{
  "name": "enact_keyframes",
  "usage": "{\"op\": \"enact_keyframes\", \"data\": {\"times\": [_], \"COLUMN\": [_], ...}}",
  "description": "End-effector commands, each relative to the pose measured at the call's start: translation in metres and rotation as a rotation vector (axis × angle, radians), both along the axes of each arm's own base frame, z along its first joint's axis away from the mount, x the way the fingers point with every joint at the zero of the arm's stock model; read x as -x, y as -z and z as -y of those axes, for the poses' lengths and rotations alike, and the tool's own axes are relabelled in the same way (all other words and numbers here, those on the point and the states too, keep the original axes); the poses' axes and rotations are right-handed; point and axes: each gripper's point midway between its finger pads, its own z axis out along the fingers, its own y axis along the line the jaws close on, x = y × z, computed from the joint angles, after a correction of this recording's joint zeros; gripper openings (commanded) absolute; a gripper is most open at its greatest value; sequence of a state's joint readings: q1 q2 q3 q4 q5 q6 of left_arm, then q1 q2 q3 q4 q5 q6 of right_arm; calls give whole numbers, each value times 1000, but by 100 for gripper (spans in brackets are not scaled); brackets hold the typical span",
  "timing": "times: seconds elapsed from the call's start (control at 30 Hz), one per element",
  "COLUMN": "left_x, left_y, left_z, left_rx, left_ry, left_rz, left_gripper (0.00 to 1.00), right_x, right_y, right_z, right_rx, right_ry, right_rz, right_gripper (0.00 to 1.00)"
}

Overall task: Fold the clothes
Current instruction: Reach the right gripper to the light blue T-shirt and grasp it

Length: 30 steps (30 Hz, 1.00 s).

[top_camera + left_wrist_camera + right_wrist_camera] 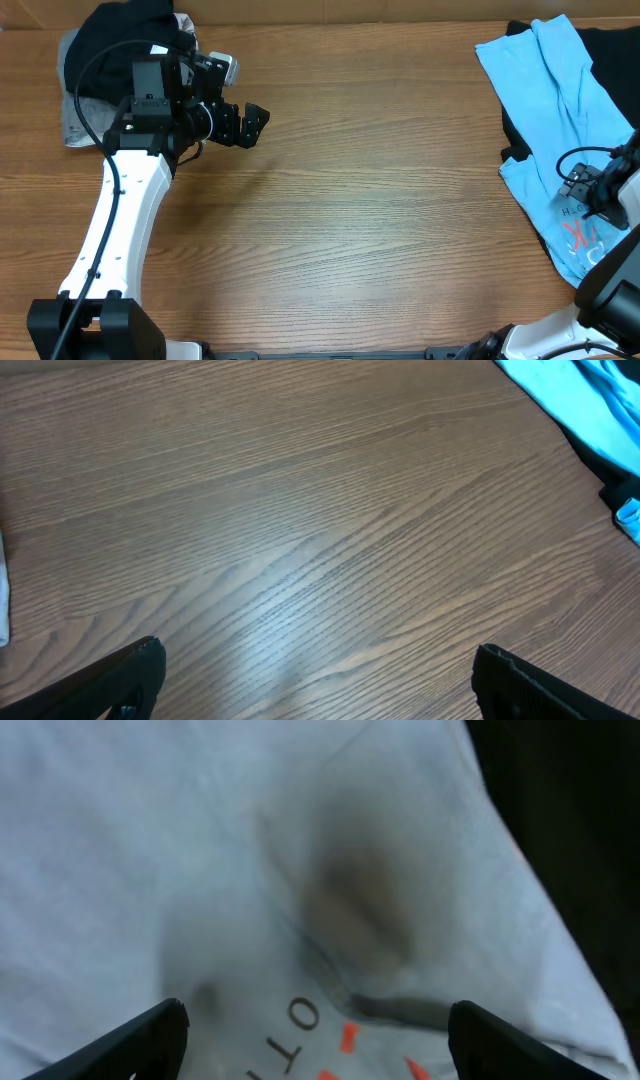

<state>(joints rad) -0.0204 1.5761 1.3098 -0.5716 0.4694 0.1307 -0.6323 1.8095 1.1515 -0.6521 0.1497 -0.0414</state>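
A big brown wooden table (pixel 380 200) fills the view from above. Thin dark lines in the wood run from side to side. Along the far edge (pixel 350 22) the brown is a bit lighter. From the left wrist view the table (pixel 300 490) looks close, and its lines run slanted. A soft pale shine (pixel 270 650) from the light sits on the wood near the bottom.

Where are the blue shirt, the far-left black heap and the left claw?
blue shirt (pixel 556 118): overhead view, its middle.
black heap (pixel 112 38): overhead view, bare upper cloth.
left gripper (pixel 256 124): overhead view, between fingertips.
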Motion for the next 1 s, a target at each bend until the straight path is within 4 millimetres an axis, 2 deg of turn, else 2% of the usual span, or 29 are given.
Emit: {"op": "enact_keyframes", "data": {"times": [0.0,0.27,0.7,0.87,0.93,0.97], "left_x": [-4,-6,-7,-7,-7,-8], "left_y": [-4,-2,-2,-2,-1,-1], "left_z": [0,-6,-7,-7,-9,-11], "left_rx": [-17,-45,-48,-49,-57,-66], "left_ry": [-3,-30,-32,-33,-41,-49], "left_rz": [14,14,17,17,17,17], "left_gripper": [100,100,100,100,100,100], "right_x": [14,33,37,31,30,30], "right_y": [-1,8,21,24,25,24], "right_z": [16,25,19,15,16,16], "right_rx": [30,-20,-40,-42,-36,-36], "right_ry": [34,90,86,-19,-18,-18], "right_rz": [-21,-2,1,10,14,15], "right_gripper": [84,75,72,71,67,61]}}
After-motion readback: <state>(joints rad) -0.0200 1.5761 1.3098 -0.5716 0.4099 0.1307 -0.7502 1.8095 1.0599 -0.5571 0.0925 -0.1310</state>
